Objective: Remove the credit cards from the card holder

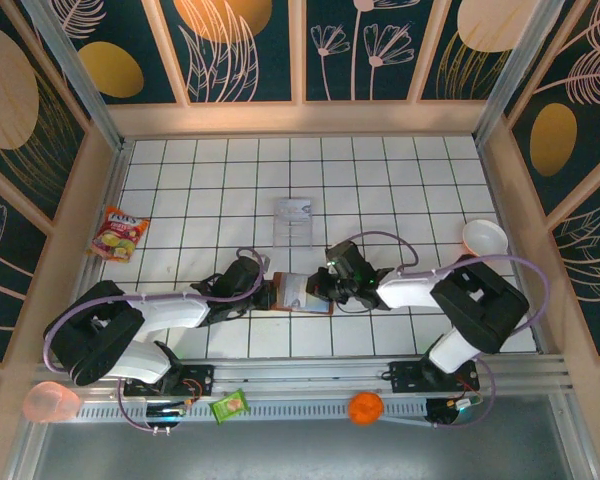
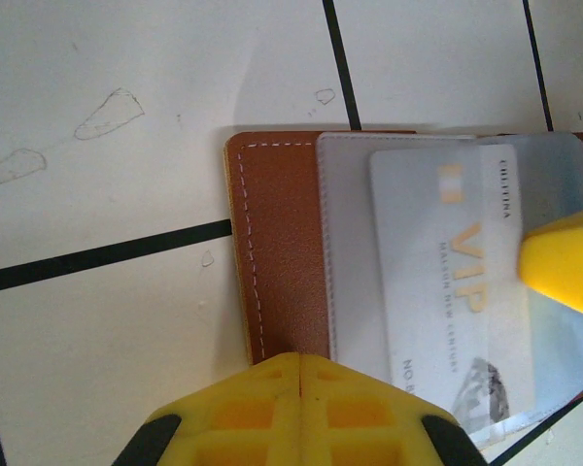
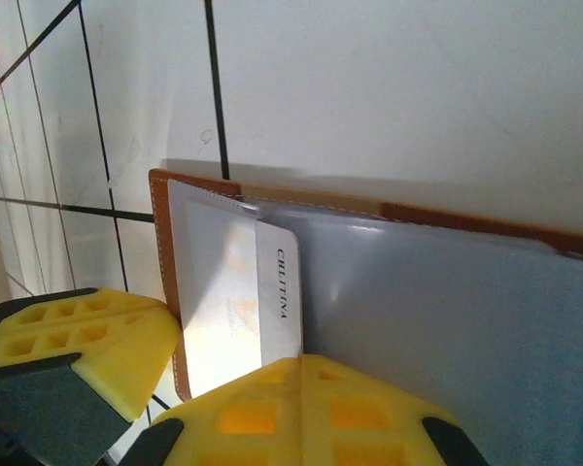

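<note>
The card holder (image 2: pixel 277 252), just ahead of the left claw (image 2: pixel 299 367), is shown in brown leather edged with pale stitching and lined in pale grey-blue. The credit card (image 2: pixel 447 282) between the claws is marked grey-white with gold "VIP" lettering. Left claw and right claw (image 3: pixel 299 374) are coloured yellow. The table (image 2: pixel 126 311) beneath them is patterned in white tiles ruled black.

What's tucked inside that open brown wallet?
A pale card marked VIP sits in the clear sleeve of the card holder. Any cards beneath it are covered.
</note>
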`<state>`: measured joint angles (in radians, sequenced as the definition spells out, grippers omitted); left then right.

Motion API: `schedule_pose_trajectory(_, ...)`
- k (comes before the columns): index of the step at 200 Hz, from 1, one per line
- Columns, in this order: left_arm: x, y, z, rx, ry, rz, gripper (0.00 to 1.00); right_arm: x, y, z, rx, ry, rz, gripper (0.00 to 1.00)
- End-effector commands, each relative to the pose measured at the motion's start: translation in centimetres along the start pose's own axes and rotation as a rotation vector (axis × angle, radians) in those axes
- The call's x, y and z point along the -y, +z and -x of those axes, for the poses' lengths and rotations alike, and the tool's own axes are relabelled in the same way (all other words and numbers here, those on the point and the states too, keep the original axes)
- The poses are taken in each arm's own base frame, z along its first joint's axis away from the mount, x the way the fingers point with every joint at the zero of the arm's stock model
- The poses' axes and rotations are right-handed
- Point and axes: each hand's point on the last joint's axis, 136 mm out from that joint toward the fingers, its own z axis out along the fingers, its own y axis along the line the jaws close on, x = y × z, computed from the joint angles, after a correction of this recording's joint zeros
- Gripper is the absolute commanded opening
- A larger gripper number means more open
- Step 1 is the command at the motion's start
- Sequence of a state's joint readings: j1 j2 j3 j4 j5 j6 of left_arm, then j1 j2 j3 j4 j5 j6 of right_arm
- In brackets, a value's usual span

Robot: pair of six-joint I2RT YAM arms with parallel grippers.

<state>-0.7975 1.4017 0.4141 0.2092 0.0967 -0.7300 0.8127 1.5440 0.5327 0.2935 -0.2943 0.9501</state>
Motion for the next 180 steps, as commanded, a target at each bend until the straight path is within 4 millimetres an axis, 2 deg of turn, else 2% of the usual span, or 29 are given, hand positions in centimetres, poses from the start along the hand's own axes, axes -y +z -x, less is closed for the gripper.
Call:
schedule_pose_trajectory(1,-1.7,-0.1,-1.8,-0.056,-0.016,0.049,0.0,2.3,-1.0,0.0,0.033,0.027,-0.085,0.0)
schedule_pose_trajectory(36,-1.3,-0.4,-1.2,-0.039,-0.012,0.04,0.0,2.1,-2.0,0.2,0.051,0.005,-0.1,0.0)
schedule_pose_trajectory(77,0.2,-2.5,1.5,0.049,0.023,0.039,0.02,1.4,-1.9,0.4,0.058,-0.031,-0.117,0.0)
schedule_pose_trajectory(94,1.4,-3.0,2.2,0.062,0.039,0.0,0.04,1.1,-1.8,0.5,0.059,-0.052,-0.123,0.0)
schedule_pose_trajectory(142,3.9,-1.4,2.6,0.026,0.047,-0.091,0.07,0.6,-2.5,1.0,0.084,-0.087,-0.152,0.0)
schedule_pose_trajectory(180,3.4,0.0,2.0,0.0,0.053,-0.069,0.08,0.8,-2.1,0.6,0.062,-0.101,-0.144,0.0)
